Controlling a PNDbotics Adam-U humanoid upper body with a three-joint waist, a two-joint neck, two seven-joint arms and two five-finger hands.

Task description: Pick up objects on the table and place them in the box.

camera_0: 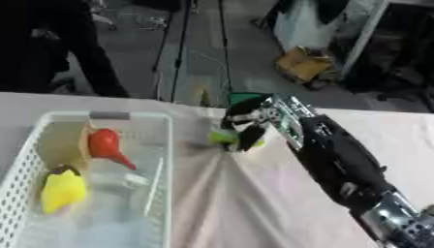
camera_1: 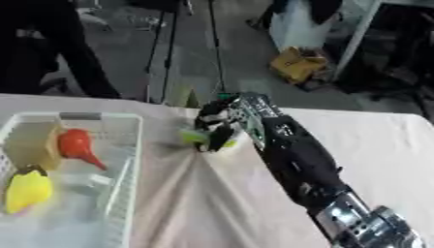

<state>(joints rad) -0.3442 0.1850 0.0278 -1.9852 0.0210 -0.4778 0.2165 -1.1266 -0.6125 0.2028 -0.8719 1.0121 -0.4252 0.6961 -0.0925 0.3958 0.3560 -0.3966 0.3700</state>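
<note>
Beside the white basket (camera_0: pixel 161 145), the right hand (camera_0: pixel 246 123) grasps a yellow-green object (camera_0: pixel 222 138).

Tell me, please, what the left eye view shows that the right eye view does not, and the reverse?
Only the left eye view shows the white basket's full width, left rim included. Only the right eye view shows more tablecloth right of the arm. Both share the right hand curled on a yellow-green object, plus a red item and a yellow item in the basket.

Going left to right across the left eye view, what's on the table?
Yellow object → red object, both in the white basket → green object held by the right hand.
</note>
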